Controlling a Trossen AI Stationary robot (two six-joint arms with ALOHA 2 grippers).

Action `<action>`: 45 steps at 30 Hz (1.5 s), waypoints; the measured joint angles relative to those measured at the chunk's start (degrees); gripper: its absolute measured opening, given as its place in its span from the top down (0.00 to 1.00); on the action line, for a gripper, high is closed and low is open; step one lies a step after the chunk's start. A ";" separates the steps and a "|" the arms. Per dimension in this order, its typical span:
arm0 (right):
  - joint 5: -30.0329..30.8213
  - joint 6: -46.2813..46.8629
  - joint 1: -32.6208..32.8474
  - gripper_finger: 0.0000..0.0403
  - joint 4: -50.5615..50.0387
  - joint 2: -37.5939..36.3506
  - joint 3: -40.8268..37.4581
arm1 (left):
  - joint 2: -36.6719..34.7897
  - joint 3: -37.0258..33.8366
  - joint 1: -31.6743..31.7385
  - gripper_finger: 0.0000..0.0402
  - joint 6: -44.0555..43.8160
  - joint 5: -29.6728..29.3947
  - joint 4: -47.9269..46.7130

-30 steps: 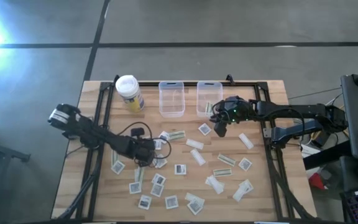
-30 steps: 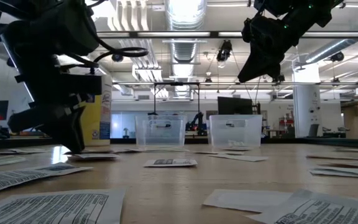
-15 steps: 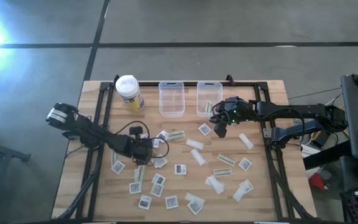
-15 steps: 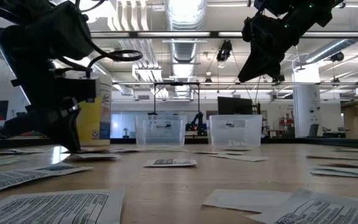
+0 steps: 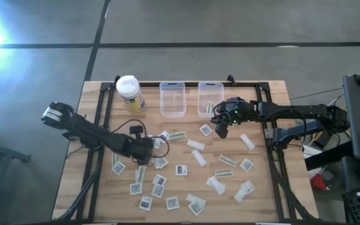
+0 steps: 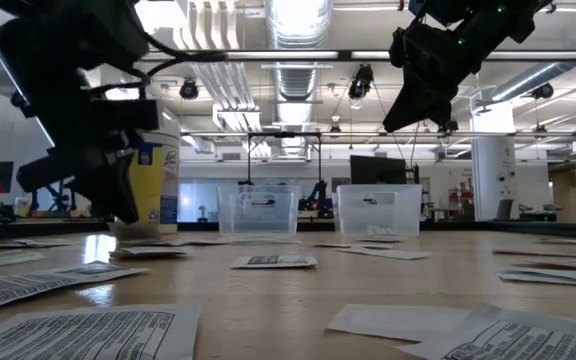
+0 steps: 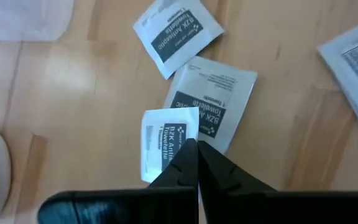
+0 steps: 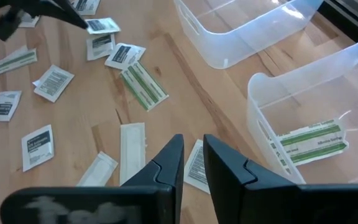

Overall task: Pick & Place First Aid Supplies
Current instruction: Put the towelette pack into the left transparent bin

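Observation:
Many small white first aid packets lie flat and scattered over the wooden table (image 5: 267,187). Some are square with a dark patch (image 5: 181,169); others are narrow strips (image 5: 227,160). My left gripper (image 7: 196,155), at the table's left middle (image 5: 151,145), is shut on one square packet (image 7: 165,142) a little above the table. My right gripper (image 8: 193,155) hangs high beside the right clear bin (image 5: 210,98), its fingers a little apart with nothing between them. A green-striped strip (image 8: 312,140) lies in that bin. My left gripper pinches the square packet by one edge (image 7: 180,152) between its two fingertips, coming slanting down from above. The packet sticks out ahead of the fingers, lifted off the table, over another square packet (image 7: 213,102) that lies below it.
A second clear bin (image 5: 172,99) stands left of the first at the table's far side. A yellow container with a white lid (image 5: 130,94) stands left of the bins. A black metal frame (image 5: 105,112) runs along the table's edges.
My left gripper has risen off the table at the left middle, and the square packet has come up with it. My right arm has kept still.

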 joint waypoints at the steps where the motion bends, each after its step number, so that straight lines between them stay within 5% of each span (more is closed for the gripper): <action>1: 0.00 0.00 0.01 0.85 0.00 -0.01 0.00 | -0.94 0.01 -0.01 1.00 -0.01 -0.11 0.09; 19: 0.00 0.00 0.01 0.85 -0.02 0.00 0.00 | -6.89 0.04 0.35 0.98 0.21 1.45 -0.25; 31: 0.00 -0.02 0.02 0.85 0.00 0.00 0.00 | -0.05 0.54 0.31 0.64 -1.89 5.87 0.52; 45: 0.00 -0.22 0.02 0.87 0.00 0.00 0.00 | 7.14 0.79 -0.17 0.68 0.00 1.66 0.66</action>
